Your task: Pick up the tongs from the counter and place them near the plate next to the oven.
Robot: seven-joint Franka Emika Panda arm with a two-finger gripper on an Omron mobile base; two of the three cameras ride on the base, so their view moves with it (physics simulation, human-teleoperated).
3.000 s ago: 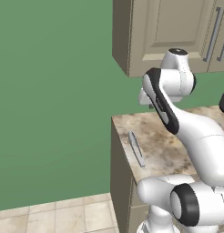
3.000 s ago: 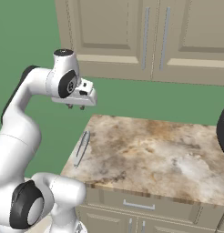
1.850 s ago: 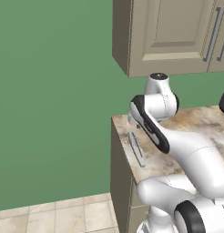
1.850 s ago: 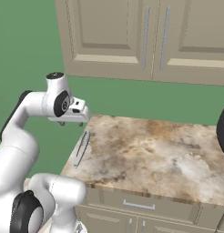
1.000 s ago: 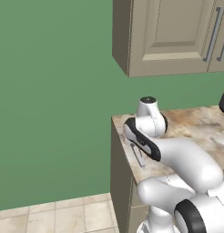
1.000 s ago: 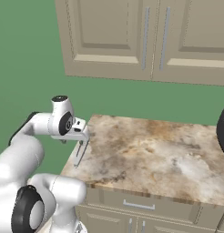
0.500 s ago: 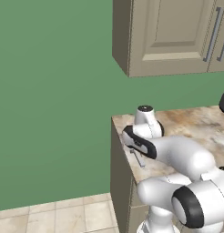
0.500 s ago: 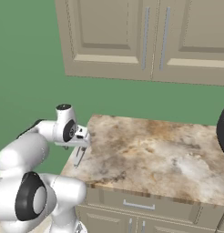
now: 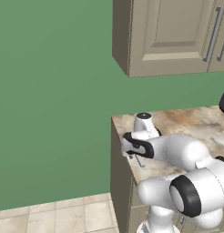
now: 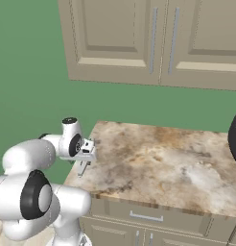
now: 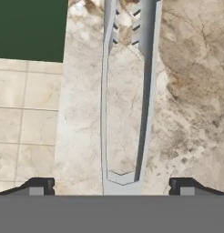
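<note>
- While the tongs (image 11: pixel 126 104) lie flat on the table (image 10: pixel 158 163) near its left edge, the step in hand is the approach for the pick; nothing is lifted yet.
- From the hand view, the end effector (image 11: pixel 111 186) stands wide apart, one fingertip on each side of the joined end of the tongs, with both narrow arms running away from it toward the serrated tips.
- From the right base view, the end effector (image 10: pixel 84 154) hangs low over the table's left edge, at the tongs (image 10: pixel 82 168).
- As a judgement, the next move calls for a short descent so the fingers bracket the metal arms, then a close across them; a grip so near the joined end could let the long tongs tip.
- After that comes a lift and a carry toward the plate, which I cannot see from here.
</note>
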